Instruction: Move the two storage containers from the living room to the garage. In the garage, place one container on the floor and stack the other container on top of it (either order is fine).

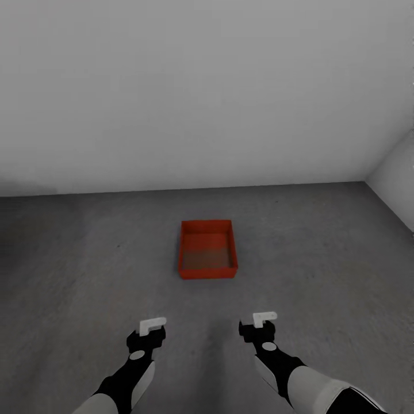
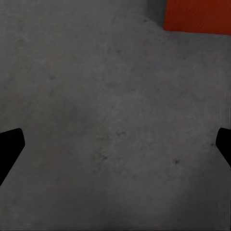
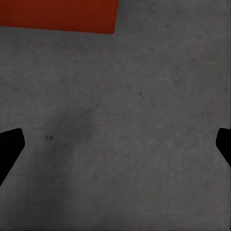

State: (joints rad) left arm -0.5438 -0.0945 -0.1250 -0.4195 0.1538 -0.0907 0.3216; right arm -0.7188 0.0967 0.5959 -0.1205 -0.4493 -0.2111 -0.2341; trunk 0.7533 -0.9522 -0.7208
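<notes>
My left gripper [image 1: 152, 329]: jaws wide, empty, above the floor [image 1: 69, 270]. Storage container [image 1: 207, 249]: orange-red, lidless, upright on the floor, far of both grippers, centred. My right gripper [image 1: 257, 325]: jaws wide, empty.

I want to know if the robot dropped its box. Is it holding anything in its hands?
No. Both the left hand and right hand are open and empty. The orange-red container sits on the grey floor ahead of them.
</notes>
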